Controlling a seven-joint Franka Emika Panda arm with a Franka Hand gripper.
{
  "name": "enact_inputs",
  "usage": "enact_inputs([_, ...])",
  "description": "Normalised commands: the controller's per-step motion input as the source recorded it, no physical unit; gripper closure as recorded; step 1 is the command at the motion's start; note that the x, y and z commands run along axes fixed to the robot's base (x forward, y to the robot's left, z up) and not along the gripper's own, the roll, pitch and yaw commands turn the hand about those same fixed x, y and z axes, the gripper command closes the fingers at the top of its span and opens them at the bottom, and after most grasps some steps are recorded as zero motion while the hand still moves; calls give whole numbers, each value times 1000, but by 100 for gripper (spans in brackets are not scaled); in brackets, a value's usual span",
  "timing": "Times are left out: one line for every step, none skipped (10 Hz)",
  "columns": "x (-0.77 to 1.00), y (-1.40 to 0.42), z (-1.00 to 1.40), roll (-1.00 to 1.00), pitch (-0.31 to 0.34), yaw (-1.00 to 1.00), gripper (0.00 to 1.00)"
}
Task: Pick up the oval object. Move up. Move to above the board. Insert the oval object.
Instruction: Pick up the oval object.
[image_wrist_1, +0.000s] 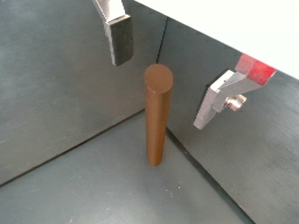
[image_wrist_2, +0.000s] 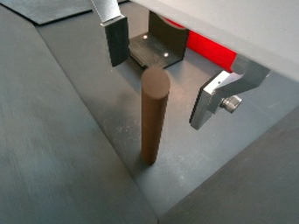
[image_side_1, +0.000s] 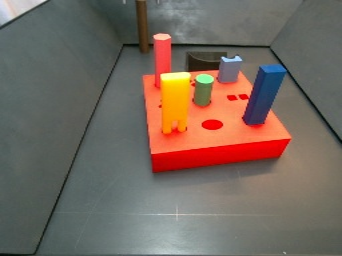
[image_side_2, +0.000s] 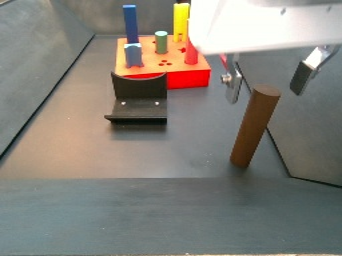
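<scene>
My gripper (image_wrist_1: 167, 72) hangs over the brown oval object (image_wrist_1: 156, 115), jaws spread wide and holding nothing; both fingers (image_wrist_2: 114, 39) stand clear of its top on either side. The oval object (image_side_2: 253, 126) stands upright on the grey floor, close against the side wall in a corner of the worktop, well apart from the red board (image_side_1: 214, 128). The board carries upright pieces: a yellow one (image_side_1: 175, 101), a blue block (image_side_1: 265, 95), a green cylinder (image_side_1: 203, 89) and a red post (image_side_1: 162, 53). The fixture (image_side_2: 138, 98) sits on the floor just beside the board.
</scene>
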Motion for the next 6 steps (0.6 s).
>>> enact_inputs([0,0,-426,-120,-167,17,0])
enact_inputs([0,0,-334,-94,-137,0,0])
enact_inputs([0,6,-320,-83,-117,0,0])
enact_inputs([0,123,-269,-123,-54,0,0])
enact_inputs([0,169,-260,-101,-41,0,0])
enact_inputs([0,163,-200,-73,-29,0,0])
